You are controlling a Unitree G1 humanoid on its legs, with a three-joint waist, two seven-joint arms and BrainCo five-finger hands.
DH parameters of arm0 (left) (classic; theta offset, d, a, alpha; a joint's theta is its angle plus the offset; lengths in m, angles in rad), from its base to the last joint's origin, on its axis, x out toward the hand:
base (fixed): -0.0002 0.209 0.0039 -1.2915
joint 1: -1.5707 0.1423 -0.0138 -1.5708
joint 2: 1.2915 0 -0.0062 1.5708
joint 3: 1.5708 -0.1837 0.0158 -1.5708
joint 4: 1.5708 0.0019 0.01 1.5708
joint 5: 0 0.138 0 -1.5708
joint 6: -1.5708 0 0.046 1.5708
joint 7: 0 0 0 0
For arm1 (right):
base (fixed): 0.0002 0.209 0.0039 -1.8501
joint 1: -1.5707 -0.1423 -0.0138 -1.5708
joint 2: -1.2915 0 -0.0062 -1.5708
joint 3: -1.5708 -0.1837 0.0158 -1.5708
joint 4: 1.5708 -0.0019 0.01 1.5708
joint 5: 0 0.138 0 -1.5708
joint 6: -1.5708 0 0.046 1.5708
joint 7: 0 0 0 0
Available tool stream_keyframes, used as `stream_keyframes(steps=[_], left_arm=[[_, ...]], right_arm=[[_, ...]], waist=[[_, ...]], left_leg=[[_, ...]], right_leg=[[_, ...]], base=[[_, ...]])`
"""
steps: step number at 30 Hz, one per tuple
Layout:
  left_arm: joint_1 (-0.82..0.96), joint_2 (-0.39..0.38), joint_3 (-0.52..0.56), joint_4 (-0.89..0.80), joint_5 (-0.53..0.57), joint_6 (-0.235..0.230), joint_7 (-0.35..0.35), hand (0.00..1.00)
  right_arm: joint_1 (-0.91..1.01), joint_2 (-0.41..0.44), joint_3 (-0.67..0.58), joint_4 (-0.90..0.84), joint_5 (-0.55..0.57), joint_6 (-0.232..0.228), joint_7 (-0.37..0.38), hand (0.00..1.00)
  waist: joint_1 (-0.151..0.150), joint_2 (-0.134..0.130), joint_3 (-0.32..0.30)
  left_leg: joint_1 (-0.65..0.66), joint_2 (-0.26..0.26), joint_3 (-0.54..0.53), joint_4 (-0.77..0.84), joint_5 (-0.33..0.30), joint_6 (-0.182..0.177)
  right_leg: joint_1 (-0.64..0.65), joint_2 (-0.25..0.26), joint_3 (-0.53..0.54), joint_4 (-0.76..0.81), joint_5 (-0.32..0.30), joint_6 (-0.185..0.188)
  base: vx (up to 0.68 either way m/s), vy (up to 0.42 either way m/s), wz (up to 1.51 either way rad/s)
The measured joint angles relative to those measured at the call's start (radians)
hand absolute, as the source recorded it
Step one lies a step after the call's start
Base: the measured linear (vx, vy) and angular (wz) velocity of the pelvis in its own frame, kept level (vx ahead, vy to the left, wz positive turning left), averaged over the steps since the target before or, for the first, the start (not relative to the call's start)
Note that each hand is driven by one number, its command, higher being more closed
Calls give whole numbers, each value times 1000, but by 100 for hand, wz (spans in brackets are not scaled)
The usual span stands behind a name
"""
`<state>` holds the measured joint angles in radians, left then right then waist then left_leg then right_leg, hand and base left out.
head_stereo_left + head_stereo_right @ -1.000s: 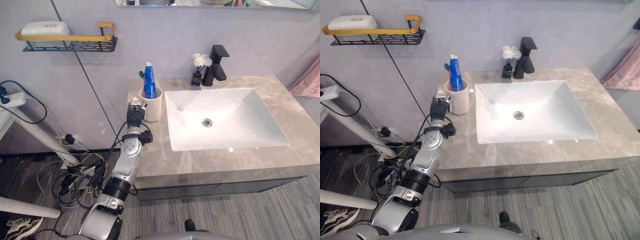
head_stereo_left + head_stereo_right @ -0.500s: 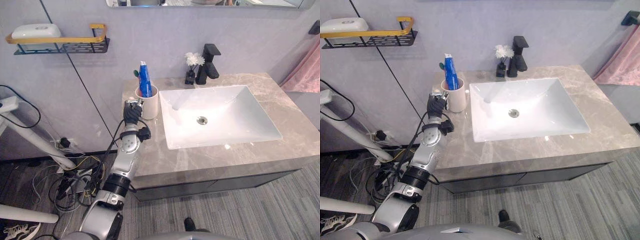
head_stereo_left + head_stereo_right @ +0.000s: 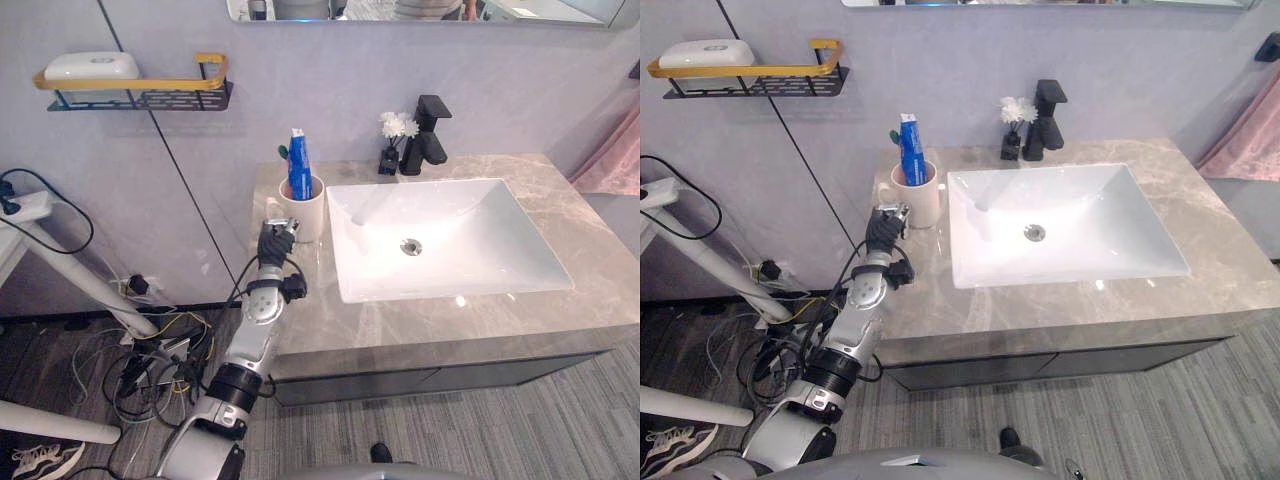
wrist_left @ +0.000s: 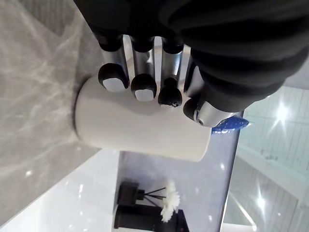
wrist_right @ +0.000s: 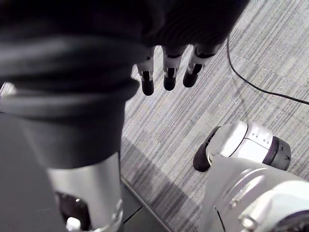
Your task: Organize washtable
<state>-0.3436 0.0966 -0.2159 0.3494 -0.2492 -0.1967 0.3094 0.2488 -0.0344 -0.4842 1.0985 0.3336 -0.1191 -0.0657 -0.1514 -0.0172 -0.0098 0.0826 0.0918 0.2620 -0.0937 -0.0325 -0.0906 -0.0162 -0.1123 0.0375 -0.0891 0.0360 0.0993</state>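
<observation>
Grey marbled counter [image 3: 420, 325]: runs wide along the wall and carries the sink [image 3: 470, 215] and the small things around it.
Sink: white rectangular basin set into the middle and right of the counter, with a round drain at its centre.
Wall shelf [image 3: 140, 95]: black wire with a gold rail, fixed to the wall well to the left of the counter and above it. A white block [image 3: 92, 65] lies on it.
Towel [image 3: 612, 150]: pink, hanging at the right edge past the counter's far right corner.
Left hand [image 3: 274, 240]: over the counter's left side, just in front of the cup [image 3: 303, 212]. Its fingers [image 4: 143, 58] are curled in and side by side, aimed at the cup's side, with the thumb set apart. It is closed. In the wrist view the dark tips lie over the cup's wall, but I cannot tell whether they touch it.
Right hand [image 5: 166, 67]: hangs above the striped grey floor [image 5: 203, 111], fingers straight and loose, holding nothing.
Cup: cream-white and upright near the counter's back left corner, just beside the sink's left rim.
Faucet [image 3: 428, 135]: black, behind the sink's back rim.
Toothpaste tube [image 3: 299, 165]: blue, standing in the cup and rising well above its rim.
Flowers [image 3: 396, 128]: white, in a small dark vase just left of the faucet.
Toothbrush [image 3: 283, 152]: its green head shows beside the tube, in the cup.
</observation>
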Motion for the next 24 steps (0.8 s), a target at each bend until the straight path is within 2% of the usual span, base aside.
stream_keyframes(steps=[16,24], left_arm=[[7,-5,-134,34,-4,21,-64,100],[-8,-4,-136,52,-23,23,-62,100]], right_arm=[[0,-2,-29,3,0,1,-3,0],[0,-2,-41,3,1,1,-5,0]], waist=[[-6,-2,-1],[-10,-4,-2]], left_leg=[[6,1,7,0,-1,0],[9,1,24,0,-6,-1]], right_leg=[[5,2,-1,1,-4,-6],[-1,2,10,0,-4,-7]], base=[[-3,1,-1],[-2,1,-5]])
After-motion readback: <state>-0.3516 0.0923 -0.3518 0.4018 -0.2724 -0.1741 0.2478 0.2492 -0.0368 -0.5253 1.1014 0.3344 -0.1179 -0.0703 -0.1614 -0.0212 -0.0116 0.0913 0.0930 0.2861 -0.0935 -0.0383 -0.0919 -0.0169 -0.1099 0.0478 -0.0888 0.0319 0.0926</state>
